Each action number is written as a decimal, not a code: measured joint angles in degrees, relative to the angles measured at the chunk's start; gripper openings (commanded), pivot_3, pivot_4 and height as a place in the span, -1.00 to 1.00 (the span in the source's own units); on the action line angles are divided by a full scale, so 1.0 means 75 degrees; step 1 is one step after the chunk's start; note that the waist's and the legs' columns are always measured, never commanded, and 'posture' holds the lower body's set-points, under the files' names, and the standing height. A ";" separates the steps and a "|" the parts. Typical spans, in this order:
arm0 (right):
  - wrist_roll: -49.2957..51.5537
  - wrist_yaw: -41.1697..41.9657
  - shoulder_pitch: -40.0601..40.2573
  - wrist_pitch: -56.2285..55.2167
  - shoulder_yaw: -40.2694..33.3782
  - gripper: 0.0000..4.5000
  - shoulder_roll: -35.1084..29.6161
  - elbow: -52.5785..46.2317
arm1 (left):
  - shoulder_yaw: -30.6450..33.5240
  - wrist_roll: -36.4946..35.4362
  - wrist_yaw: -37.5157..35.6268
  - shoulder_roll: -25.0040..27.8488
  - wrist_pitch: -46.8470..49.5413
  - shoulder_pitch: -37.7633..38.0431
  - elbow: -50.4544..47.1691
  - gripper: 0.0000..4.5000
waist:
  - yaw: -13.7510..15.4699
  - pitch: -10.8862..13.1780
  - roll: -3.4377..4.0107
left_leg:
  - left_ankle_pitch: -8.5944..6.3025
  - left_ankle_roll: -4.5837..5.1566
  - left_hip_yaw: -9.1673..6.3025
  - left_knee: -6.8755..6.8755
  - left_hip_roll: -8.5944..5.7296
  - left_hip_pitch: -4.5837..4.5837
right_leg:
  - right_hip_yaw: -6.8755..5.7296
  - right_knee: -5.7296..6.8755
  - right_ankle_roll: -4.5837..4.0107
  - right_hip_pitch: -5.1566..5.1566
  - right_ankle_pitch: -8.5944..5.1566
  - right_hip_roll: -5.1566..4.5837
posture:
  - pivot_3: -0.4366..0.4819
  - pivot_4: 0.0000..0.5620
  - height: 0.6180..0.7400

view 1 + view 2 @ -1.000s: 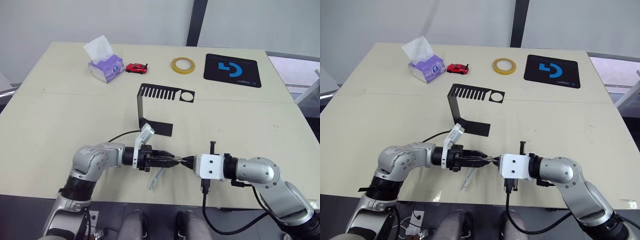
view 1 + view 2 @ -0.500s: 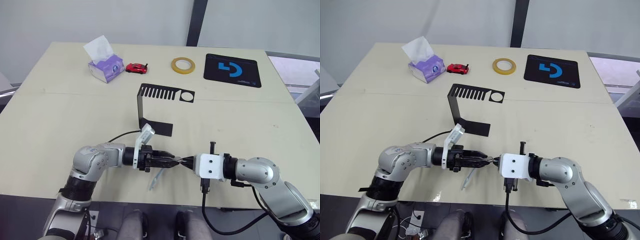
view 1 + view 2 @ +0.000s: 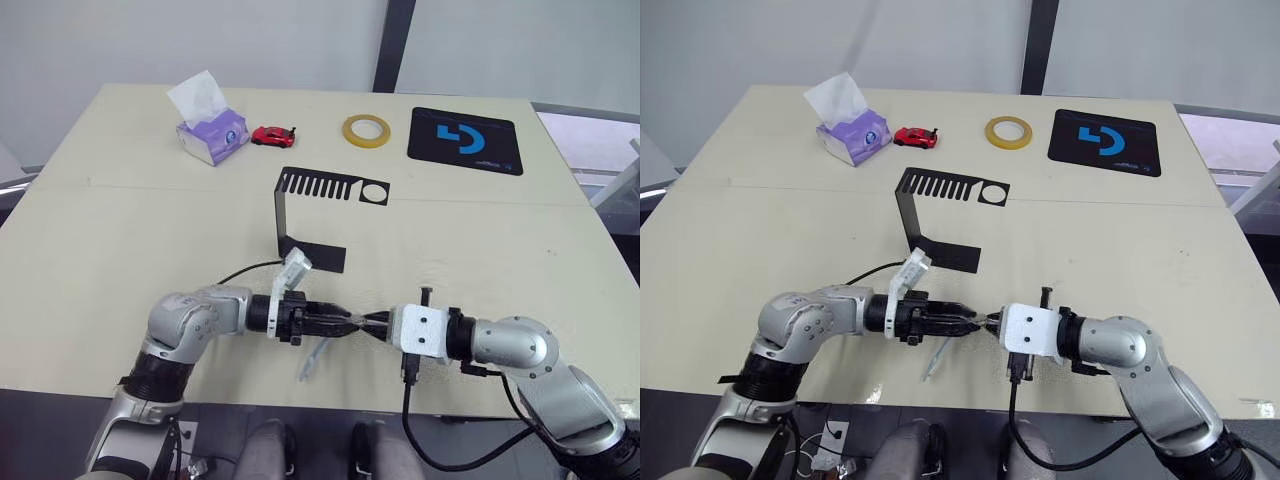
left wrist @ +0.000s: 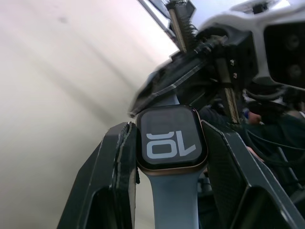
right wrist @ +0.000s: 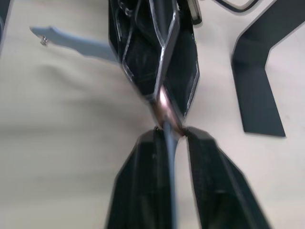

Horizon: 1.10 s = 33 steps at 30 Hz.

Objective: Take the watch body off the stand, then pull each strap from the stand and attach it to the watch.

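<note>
The room is bright with soft, even light; the table looks pale and clean; the stand drops only a faint shadow; up close the watch body is sharp, but things behind it smear; the right wrist view looks fuzzy all over

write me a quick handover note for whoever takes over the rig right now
Left gripper: shut on the watch body, one strap already attached and hanging from it.
Right gripper: letting go of the second strap, its end seated in the watch body's edge.
Stand: bare, mid-table.
Done: body and both straps off the stand.
Left: back the right gripper away and set the watch down.
</note>
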 measured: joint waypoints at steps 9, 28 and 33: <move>0.1604 0.0913 0.2008 -0.2158 -0.2948 0.98 -0.0563 0.0018 | -0.0231 0.1875 -0.2126 0.0566 -0.5514 0.0435 0.0121 -0.26 | 0.0010 0.0000 0.0001 | -0.0002 0.0002 0.0008 -0.0011 -0.0001 0.0006 | 0.0002 -0.0013 -0.0001 0.0002 0.0001 0.0002 | -0.05 -0.47 1.00; 0.4262 0.1238 0.3703 -0.2650 -0.5820 0.98 -0.0165 -0.0168 | 0.0348 0.3190 -0.2445 0.1491 -1.0433 0.0885 0.0451 -0.26 | 0.0028 -0.0001 0.0002 | -0.0014 0.0033 0.0004 -0.0017 -0.0021 0.0013 | -0.0024 -0.0011 0.0012 0.0016 0.0009 -0.0075 | -0.05 -0.47 1.00; 0.4481 0.1170 0.3805 -0.2423 -0.5818 0.98 -0.0207 -0.0391 | -0.0400 0.3260 -0.1696 0.0978 -0.8464 0.0939 0.0003 -0.26 | 0.0015 -0.0001 0.0001 | -0.0013 0.0031 0.0003 -0.0017 -0.0018 0.0013 | -0.0022 -0.0011 0.0015 0.0017 0.0010 -0.0063 | -0.05 -0.47 1.00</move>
